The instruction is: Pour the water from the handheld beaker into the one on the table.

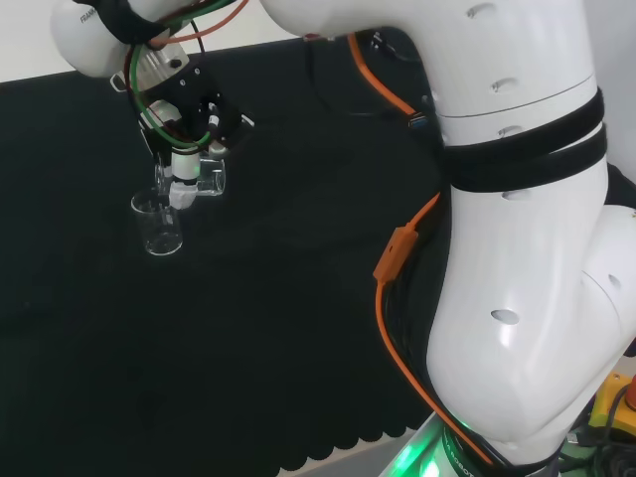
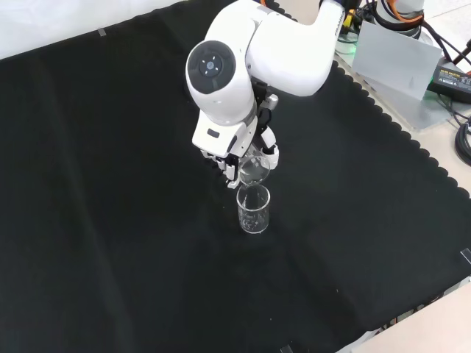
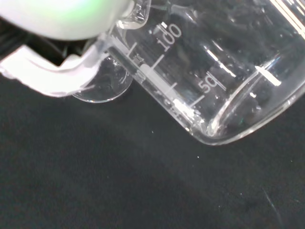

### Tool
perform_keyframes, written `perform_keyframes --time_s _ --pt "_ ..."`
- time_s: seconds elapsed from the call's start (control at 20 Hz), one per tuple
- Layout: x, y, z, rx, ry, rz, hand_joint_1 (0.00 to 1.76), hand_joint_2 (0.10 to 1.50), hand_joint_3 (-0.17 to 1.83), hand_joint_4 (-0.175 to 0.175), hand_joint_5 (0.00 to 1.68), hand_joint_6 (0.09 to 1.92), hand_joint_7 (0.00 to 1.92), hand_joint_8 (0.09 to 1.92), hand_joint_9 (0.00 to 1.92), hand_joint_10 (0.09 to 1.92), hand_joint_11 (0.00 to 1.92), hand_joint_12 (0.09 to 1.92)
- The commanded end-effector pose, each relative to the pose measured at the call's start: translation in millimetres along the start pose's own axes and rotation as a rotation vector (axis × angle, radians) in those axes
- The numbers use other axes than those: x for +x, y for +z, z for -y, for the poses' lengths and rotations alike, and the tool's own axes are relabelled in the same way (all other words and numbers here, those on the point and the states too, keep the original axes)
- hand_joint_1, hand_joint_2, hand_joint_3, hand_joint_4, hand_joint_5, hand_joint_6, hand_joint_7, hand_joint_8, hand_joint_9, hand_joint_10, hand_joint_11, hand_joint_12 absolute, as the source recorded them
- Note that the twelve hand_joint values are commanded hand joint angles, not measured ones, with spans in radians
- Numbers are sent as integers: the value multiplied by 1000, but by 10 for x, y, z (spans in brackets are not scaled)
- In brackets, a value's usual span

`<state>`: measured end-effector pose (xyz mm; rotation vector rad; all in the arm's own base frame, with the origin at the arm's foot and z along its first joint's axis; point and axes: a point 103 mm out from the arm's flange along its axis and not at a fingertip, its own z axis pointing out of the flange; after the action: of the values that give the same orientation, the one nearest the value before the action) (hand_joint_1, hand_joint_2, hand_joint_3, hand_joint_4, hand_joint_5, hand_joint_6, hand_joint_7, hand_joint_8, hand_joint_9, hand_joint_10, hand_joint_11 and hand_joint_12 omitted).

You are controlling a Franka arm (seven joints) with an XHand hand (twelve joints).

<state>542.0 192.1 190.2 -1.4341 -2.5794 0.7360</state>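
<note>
Robot hand (image 1: 187, 167) has its fingers curled around the held beaker (image 1: 204, 181), tipped on its side directly above the upright beaker (image 2: 253, 209) standing on the desk (image 2: 110, 220).

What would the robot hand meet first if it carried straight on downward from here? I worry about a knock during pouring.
Most likely the table beaker, standing upright just below. The robot hand holds the tilted handheld beaker right over its rim, so glass would probably touch glass before the cloth. The gap between them is hard to judge.
</note>
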Motion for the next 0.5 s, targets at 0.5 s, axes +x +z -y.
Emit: perform_keyframes --time_s 0.5 --pt "77 -95 26 68 16 65 1192 562 688 96 1587 87 1906 87 1783 87 1448 726"
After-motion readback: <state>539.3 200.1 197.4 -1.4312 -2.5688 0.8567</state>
